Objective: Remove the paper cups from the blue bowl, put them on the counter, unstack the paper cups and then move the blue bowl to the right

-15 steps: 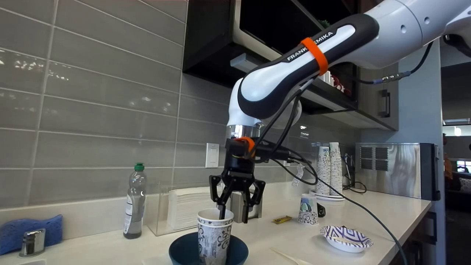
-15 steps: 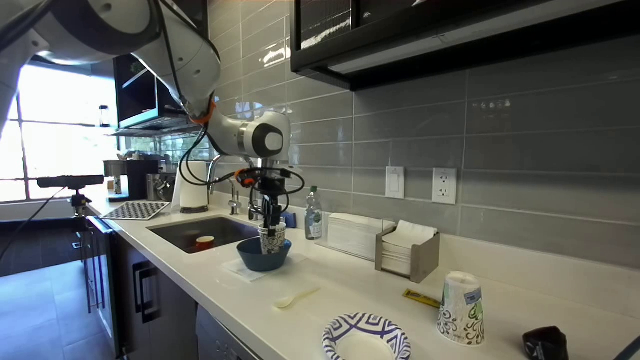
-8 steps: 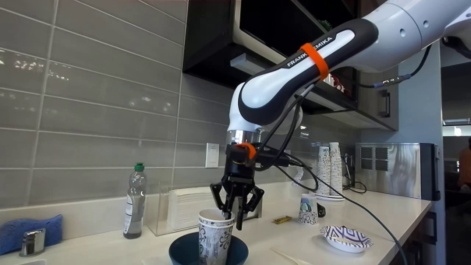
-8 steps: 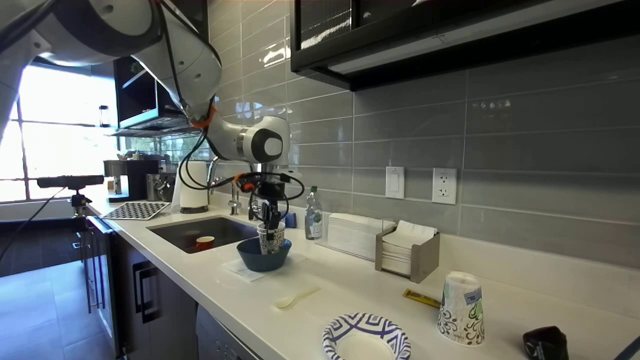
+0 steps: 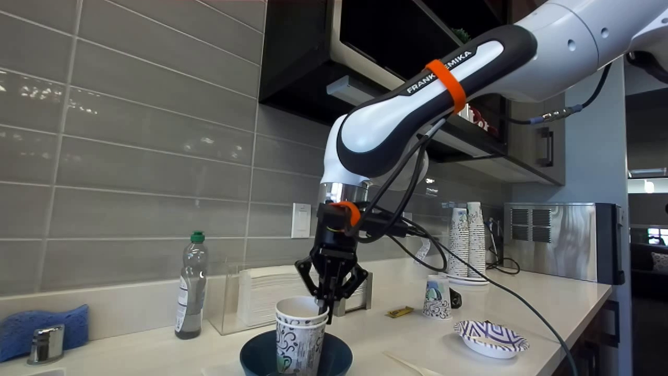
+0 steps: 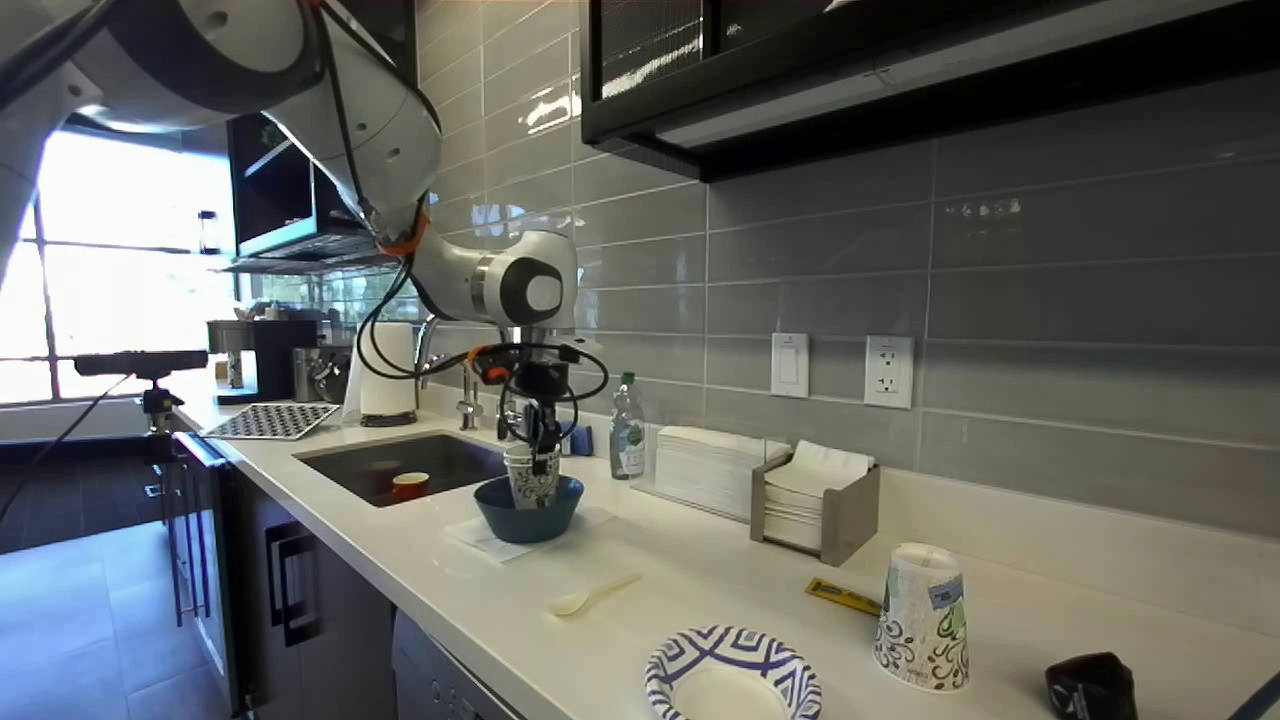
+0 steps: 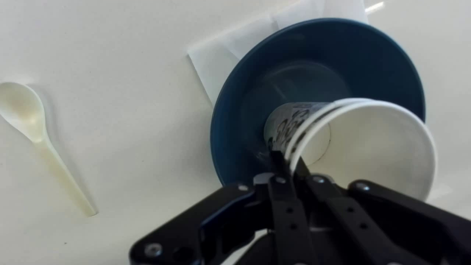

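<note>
Cups [image 7: 368,147]: two nested, mouths up, inside the bowl [image 7: 305,73], right of centre in the wrist view; whether their base rests on its floor is hard to tell
Gripper [image 7: 290,163]: jaws clamped on the cups' wall at the rim, lower centre of the wrist view, one jaw within the mouth, one outside
Cup weight: they look empty, so probably very light, with little load on the pinch
Cup wall: thin paper by its look, likely to dent or crease under a hard squeeze
Cup rim: rolled edge, likely the stiffest part and best hold; a one-sided bite may let the stack tilt, so a slow, straight lift suits
Nest: two rims run in between the jaws, so both cups are probably caught; if only the inner is, the outer may slide off
Bowl: smooth, stiff and likely heavier, on a white sheet [image 7: 217,62] at the top of the wrist view; best taken later by its rim
Counter [image 7: 128,92]: pale and flat, left of the wrist view; a spoon [image 7: 42,140] lies there, worth missing when the cups go down
</note>
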`<state>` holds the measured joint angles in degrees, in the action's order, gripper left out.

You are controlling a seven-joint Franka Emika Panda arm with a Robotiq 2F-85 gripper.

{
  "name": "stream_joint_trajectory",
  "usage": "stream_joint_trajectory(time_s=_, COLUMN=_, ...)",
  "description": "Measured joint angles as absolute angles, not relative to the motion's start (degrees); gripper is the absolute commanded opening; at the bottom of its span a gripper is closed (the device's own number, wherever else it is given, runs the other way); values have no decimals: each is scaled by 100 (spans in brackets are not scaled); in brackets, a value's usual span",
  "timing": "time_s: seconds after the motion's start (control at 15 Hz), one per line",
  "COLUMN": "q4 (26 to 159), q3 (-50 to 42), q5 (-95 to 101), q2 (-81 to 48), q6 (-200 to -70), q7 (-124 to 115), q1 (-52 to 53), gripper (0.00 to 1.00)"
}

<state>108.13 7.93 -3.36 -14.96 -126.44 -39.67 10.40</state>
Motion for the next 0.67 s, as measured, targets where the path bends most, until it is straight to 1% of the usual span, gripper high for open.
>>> stream_joint_trajectory(time_s=0.27, q4=10699, q3=803, q5=-334, q2=-1390, q6=-12645, q7=-3967, q1=1132, gripper=1)
stream_joint_trajectory(time_s=0.67, q4=10571, q3=738, q5=-308, q2=-722, q6=-12475, q7=-4097, q1=1142, gripper=1)
